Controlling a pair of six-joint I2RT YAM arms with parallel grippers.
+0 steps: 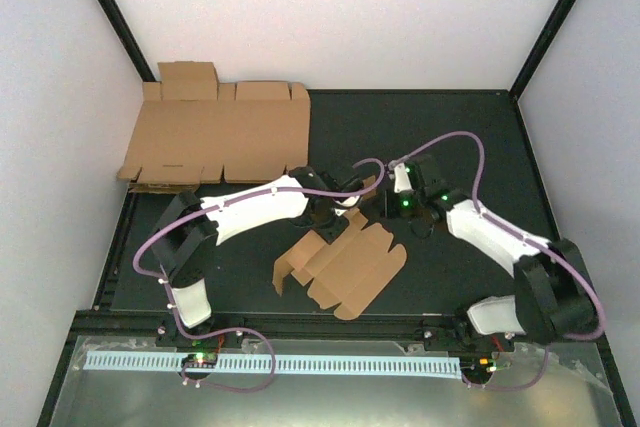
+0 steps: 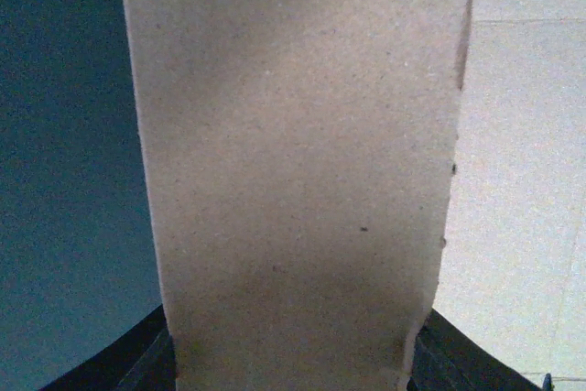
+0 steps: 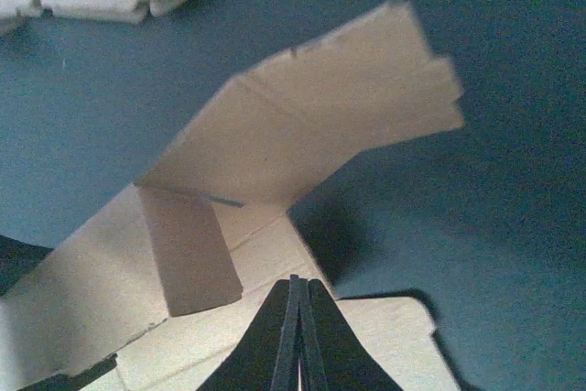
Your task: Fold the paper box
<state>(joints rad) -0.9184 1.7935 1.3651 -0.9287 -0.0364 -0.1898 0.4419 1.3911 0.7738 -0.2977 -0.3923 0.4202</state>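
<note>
Box: the paper box (image 1: 345, 265) is lying half-folded on the dark surface (image 1: 450, 137) at the centre of the top view, with one flap rising.
Risk: the raised flap is likely springing back flat, or the box is sliding, if the left gripper's contact slips.
Left jaws: the left gripper (image 1: 348, 203) is facing a panel that is blocking its camera, so I cannot tell its opening.
Right jaws: the right gripper (image 3: 295, 318) is pressing together over the cardboard; any pinch is unclear.
</note>
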